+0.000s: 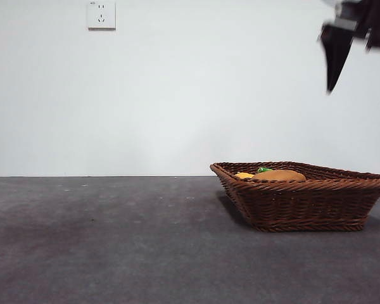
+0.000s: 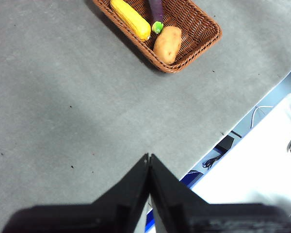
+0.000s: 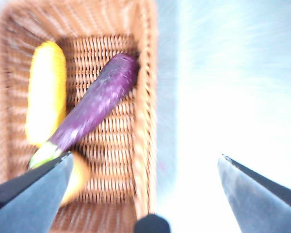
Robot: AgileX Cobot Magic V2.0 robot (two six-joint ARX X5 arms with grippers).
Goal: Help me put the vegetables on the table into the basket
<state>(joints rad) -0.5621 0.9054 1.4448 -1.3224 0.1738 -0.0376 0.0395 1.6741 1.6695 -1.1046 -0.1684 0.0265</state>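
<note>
The brown wicker basket (image 1: 304, 196) stands on the grey table (image 1: 114, 240) at the right. In it lie the yellow corn cob (image 2: 130, 19), the brown potato (image 2: 168, 44) and the purple eggplant (image 3: 99, 102) with its green stem (image 2: 157, 27). In the front view only the potato's top (image 1: 278, 175), a bit of corn (image 1: 244, 175) and green stem (image 1: 264, 170) show above the rim. My right gripper (image 3: 145, 170) is open and empty, high above the basket, at the top right of the front view (image 1: 361, 57). My left gripper (image 2: 149, 158) is shut and empty, away from the basket.
A white wall with a socket (image 1: 101, 14) stands behind the table. The left wrist view shows the table's edge (image 2: 242, 121) with a white surface and cables beyond it.
</note>
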